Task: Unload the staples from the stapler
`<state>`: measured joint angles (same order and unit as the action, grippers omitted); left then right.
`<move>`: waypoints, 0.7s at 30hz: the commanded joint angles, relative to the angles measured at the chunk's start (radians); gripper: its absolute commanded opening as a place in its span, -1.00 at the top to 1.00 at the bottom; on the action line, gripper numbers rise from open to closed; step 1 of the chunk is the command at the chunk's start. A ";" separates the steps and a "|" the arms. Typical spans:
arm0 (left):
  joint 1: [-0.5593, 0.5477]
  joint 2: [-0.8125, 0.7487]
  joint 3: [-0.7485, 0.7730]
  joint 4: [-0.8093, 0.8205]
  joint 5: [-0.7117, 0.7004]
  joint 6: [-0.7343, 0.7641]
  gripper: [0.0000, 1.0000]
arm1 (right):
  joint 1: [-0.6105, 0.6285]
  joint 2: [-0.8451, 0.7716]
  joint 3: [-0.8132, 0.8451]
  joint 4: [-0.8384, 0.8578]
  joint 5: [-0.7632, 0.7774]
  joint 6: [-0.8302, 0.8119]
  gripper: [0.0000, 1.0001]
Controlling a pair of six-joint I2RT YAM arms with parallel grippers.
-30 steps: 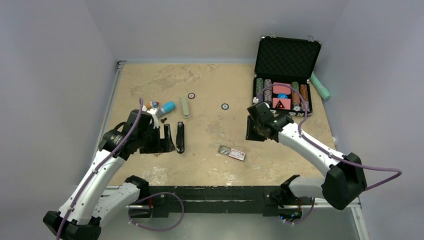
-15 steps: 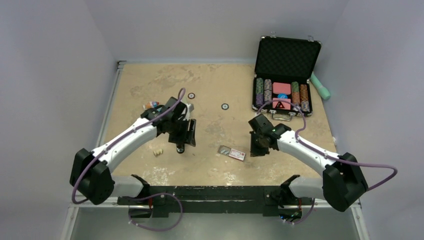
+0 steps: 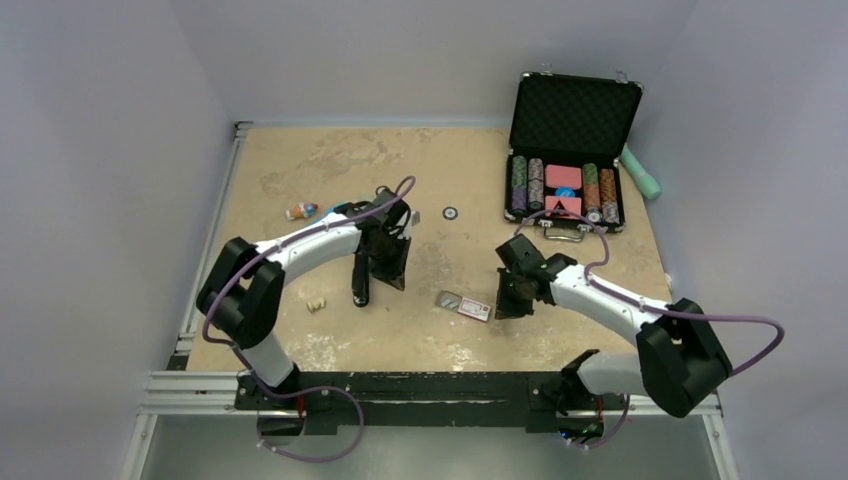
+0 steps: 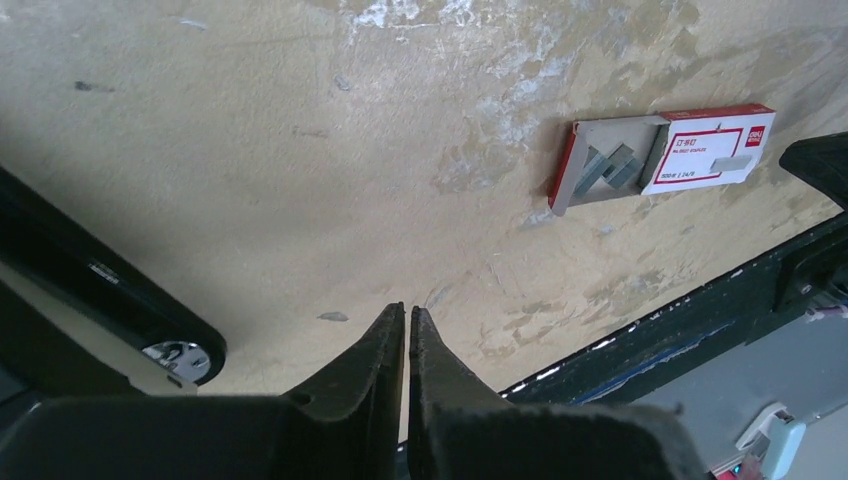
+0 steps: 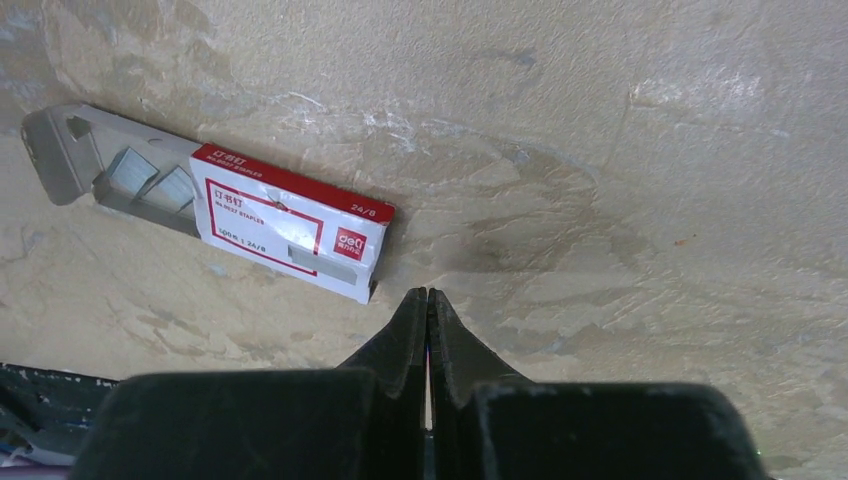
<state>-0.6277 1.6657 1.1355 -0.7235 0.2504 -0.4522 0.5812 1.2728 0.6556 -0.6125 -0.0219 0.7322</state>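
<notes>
Black stapler (image 3: pixel 359 292) lies flat on the bench (image 3: pixel 300 170). Left claw (image 4: pixel 408 314) clenched on nothing, just beside the stapler. Right claw (image 5: pixel 427 297) also clenched empty, well beyond it, past the staple box (image 5: pixel 285 222). Risk: if I descend clenched, I'd shove the stapler aside rather than grip it.

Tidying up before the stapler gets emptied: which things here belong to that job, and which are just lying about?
For the job: stapler, staple box.
Just lying about: poker chip case, teal object beside it, small colourful tube, black ring.
</notes>
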 commanded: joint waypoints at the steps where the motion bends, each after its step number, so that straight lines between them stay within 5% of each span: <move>1: -0.031 0.043 0.048 0.047 0.032 0.008 0.85 | -0.003 0.023 0.010 0.050 -0.004 0.041 1.00; 21: -0.067 0.195 0.059 0.161 0.140 -0.085 1.00 | -0.001 0.137 0.046 0.080 0.011 0.031 1.00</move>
<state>-0.6891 1.8435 1.1671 -0.6216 0.3355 -0.5053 0.5812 1.3903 0.6804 -0.5591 -0.0219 0.7589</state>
